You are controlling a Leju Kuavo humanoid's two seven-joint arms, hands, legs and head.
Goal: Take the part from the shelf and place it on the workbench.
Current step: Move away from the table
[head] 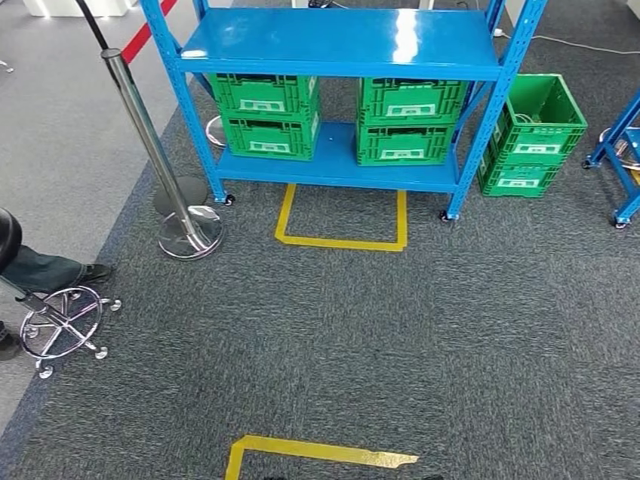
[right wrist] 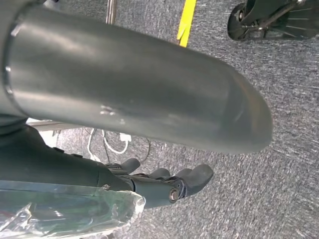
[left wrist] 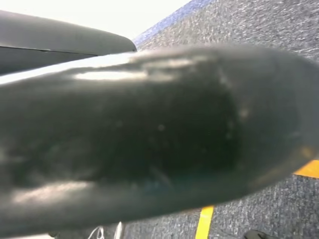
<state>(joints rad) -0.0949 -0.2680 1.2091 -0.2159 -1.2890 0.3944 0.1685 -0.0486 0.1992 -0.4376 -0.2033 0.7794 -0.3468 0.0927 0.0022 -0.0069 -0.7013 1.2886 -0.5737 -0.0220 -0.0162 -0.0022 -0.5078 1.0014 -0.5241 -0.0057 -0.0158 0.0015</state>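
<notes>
I am looking down at a grey carpet [head: 423,340] with a blue shelf [head: 340,45] at the far side, standing well apart from me. On its lower level sit two stacks of green crates, one on the left [head: 266,115] and one on the right [head: 407,120]. I cannot see into them, so I cannot tell where in them the part lies. Another stack of two green crates, the top one open, stands on the floor just right of the shelf. Beyond it, at the right edge, is the leg of a second blue rack [head: 623,150].

A yellow tape outline [head: 341,240] marks the floor just in front of the shelf, and a second yellow tape corner [head: 317,450] lies near me. To the left, a chrome barrier post [head: 143,130] leans up from its round base. Nearer on the left is a stool with a chrome wheeled base [head: 60,320], with a person's leg and shoe [head: 45,270] beside it.

My left hand [left wrist: 150,134] is a dark blur against the lens; I cannot tell how its fingers lie.

My right hand [right wrist: 143,99] hangs over the carpet, its dark fingers [right wrist: 188,177] stretched out side by side. Crinkled clear plastic [right wrist: 68,214] lies against them, and I cannot tell whether the hand holds it.
</notes>
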